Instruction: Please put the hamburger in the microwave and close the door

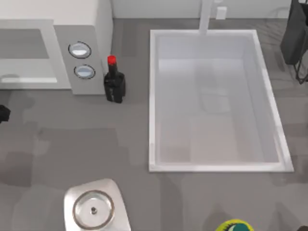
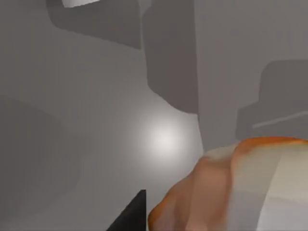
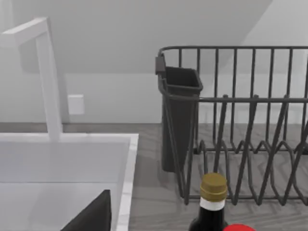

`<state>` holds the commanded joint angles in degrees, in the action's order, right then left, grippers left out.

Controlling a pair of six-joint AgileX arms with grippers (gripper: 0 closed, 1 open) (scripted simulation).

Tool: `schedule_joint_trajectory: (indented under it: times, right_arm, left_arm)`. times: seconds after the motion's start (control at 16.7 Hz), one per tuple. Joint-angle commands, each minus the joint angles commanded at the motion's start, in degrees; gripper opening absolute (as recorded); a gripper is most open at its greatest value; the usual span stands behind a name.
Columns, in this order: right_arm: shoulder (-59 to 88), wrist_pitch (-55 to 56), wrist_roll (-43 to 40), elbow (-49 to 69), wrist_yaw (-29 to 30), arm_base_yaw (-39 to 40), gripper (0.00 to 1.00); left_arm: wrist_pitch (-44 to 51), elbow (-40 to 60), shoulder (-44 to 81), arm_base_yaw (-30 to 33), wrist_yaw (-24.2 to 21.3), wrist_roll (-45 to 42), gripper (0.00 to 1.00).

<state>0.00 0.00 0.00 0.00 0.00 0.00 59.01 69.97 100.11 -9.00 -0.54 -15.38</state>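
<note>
The hamburger (image 2: 231, 192), orange-brown with a paler middle, sits very close in the left wrist view, pressed against one dark finger (image 2: 132, 214) of my left gripper, which looks shut on it above the grey table. A dark piece of my left arm (image 1: 2, 113) shows at the table's left edge, just in front of the microwave (image 1: 91, 29). The microwave stands open, its white-framed grey inside showing beside the control panel and its two dials (image 1: 80, 50). A dark part of my right gripper (image 3: 91, 216) hangs near the sink's edge.
A red-capped black bottle (image 1: 114, 82) stands right of the microwave. The white sink (image 1: 154, 96) takes up the middle and right, with a faucet (image 3: 48, 77) behind it. A dark dish rack (image 3: 240, 120) is at the back right. A metal plate (image 1: 94, 208) lies near the front.
</note>
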Motion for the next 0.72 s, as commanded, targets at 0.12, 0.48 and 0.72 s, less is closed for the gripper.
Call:
schedule_joint_trajectory:
  times: [0.12, 0.48, 0.72]
  right_arm:
    - [0.0, 0.0, 0.0, 0.0, 0.0, 0.0, 1.0]
    - [0.0, 0.0, 0.0, 0.0, 0.0, 0.0, 1.0]
    - [0.0, 0.0, 0.0, 0.0, 0.0, 0.0, 1.0]
  left_arm:
    - [3.1, 2.7, -1.5, 0.1, -0.1, 0.1, 0.0]
    - [3.7, 3.2, -1.7, 0.0, -0.1, 0.1, 0.0]
    - [-2.0, 3.2, 0.4, 0.1, -1.4, 0.9, 0.0]
